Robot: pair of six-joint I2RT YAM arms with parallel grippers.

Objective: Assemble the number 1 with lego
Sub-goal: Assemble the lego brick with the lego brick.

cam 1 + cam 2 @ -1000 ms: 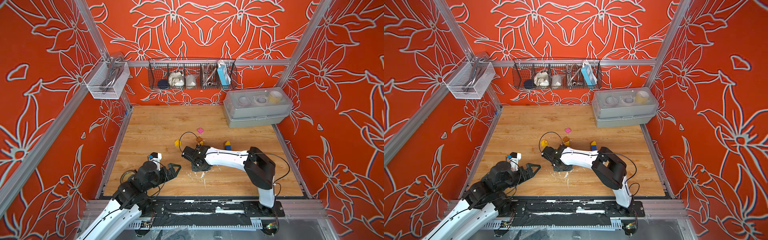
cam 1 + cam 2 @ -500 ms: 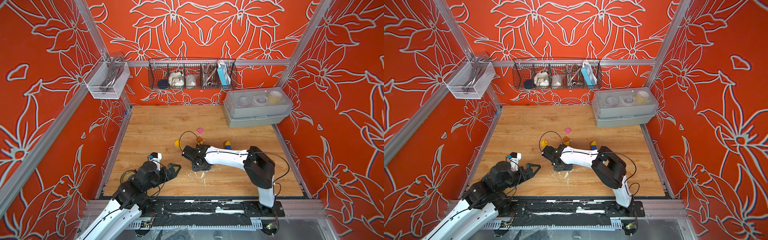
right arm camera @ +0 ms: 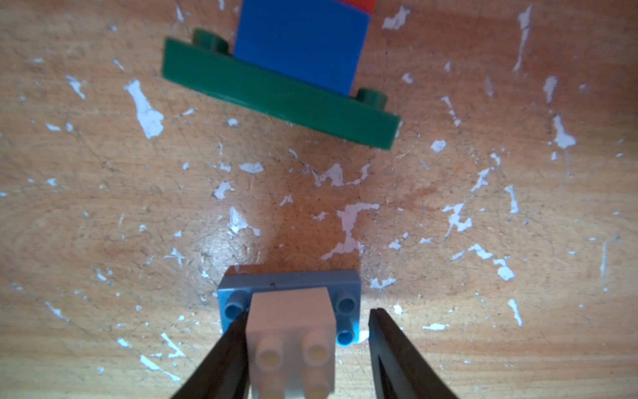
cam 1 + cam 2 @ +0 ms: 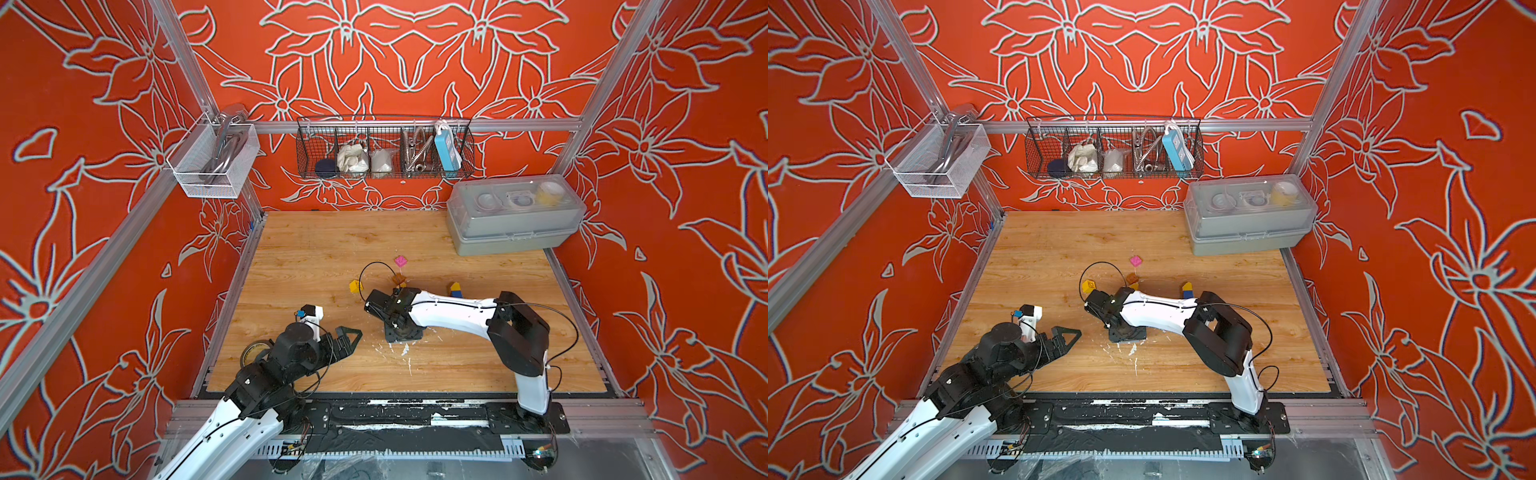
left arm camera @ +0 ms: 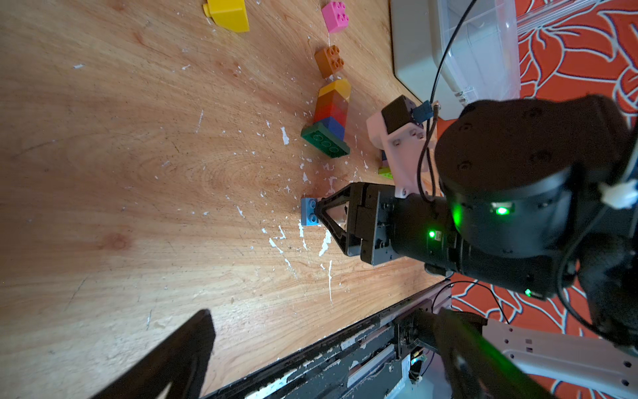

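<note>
A white brick [image 3: 291, 342] stands studs-up on a light blue plate [image 3: 290, 279] that lies flat on the table. My right gripper [image 3: 307, 345] points down over it and is open: one finger touches the brick's side, the other stands clear. Just beyond, a green plate [image 3: 276, 93] carries a blue brick [image 3: 300, 41]. This stack [image 5: 331, 114] of blue, red, orange and yellow lies on its side. Loose yellow [image 4: 356, 286], pink [image 4: 400, 261] and brown [image 4: 399, 277] bricks lie further back. My left gripper [image 4: 347, 338] hovers wide open and empty to the left.
A grey lidded box [image 4: 513, 220] fills the back right corner. A tape roll [image 4: 253, 353] lies by the left arm at the table's left edge. A yellow-on-blue piece [image 4: 455, 289] sits behind the right arm. A wire basket [image 4: 384, 149] hangs on the back wall.
The right jaws have spread apart around the white brick, letting go of it. Neither arm has shifted noticeably, and the left gripper stays wide open.
</note>
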